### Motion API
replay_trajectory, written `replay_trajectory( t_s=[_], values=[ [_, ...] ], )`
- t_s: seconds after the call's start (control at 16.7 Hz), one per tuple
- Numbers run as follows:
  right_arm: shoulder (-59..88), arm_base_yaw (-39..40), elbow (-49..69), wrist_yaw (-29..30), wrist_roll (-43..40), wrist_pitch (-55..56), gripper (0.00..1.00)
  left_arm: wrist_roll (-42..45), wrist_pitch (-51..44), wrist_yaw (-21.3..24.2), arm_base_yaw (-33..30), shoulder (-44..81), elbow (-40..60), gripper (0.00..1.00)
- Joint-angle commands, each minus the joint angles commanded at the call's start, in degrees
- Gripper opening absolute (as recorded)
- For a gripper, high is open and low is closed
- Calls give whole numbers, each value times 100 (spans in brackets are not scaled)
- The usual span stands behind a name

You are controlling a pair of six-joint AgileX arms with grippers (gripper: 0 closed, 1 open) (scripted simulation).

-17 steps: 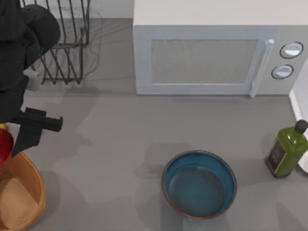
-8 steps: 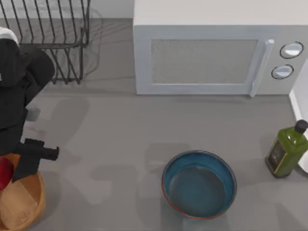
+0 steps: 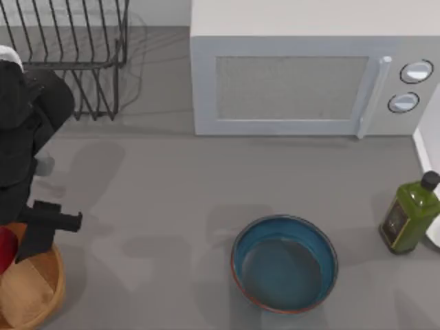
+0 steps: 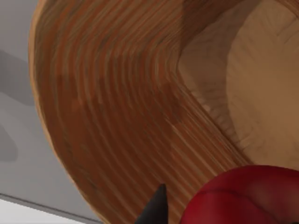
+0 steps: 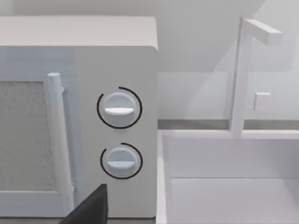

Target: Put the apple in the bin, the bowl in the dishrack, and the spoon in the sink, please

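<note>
Left gripper [image 3: 8, 251] sits over the bin [image 3: 48, 295] at the surface's front-left corner, jaws clenched on the apple [image 3: 5, 246]; in the left wrist view the apple [image 4: 247, 196] hangs just above the bin's inner wall [image 4: 140, 107], apart from its floor. Bowl [image 3: 284, 263] stands upright on the surface at front centre, well apart from the dishrack [image 3: 75, 55] at back left and the olive oil bottle [image 3: 409, 213] at the right edge. Right wrist view faces the microwave [image 5: 79, 116] and the sink [image 5: 229, 177] just beside it; can't tell the right jaws' state.
</note>
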Motion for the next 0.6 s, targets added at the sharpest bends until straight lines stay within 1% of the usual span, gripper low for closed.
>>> replay_trajectory(
  t_s=[0.6],
  values=[
    [0,0,0,0,0,0,100,0,0,0,0,0,0,98]
  ],
)
